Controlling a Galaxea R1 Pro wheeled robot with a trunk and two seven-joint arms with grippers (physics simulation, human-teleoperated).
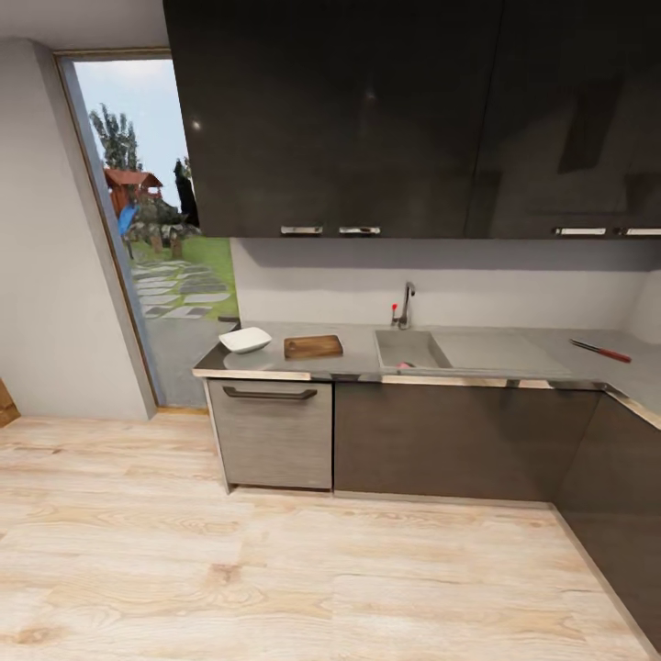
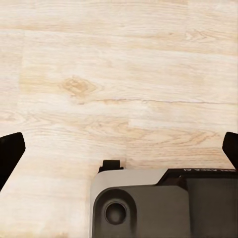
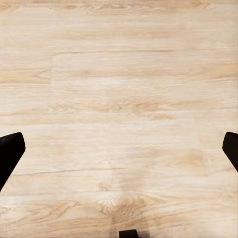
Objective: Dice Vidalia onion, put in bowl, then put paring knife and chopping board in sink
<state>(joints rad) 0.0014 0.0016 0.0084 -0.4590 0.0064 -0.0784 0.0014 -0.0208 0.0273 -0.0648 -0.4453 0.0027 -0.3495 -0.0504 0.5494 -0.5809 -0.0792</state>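
Bowl [image 1: 245, 341], board [image 1: 313, 346], sink [image 1: 410, 350]: one each.

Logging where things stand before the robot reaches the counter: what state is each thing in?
left tool: open, empty, over wood floor
right tool: open, empty, over wood floor
bowl: upright on the countertop, looks empty
chopping board: flat on the countertop, bare
sink: a small reddish bit at its front edge; tap not running
red-handled knife: lying flat at the countertop's right end
drawer: closed
upper cabinets: closed
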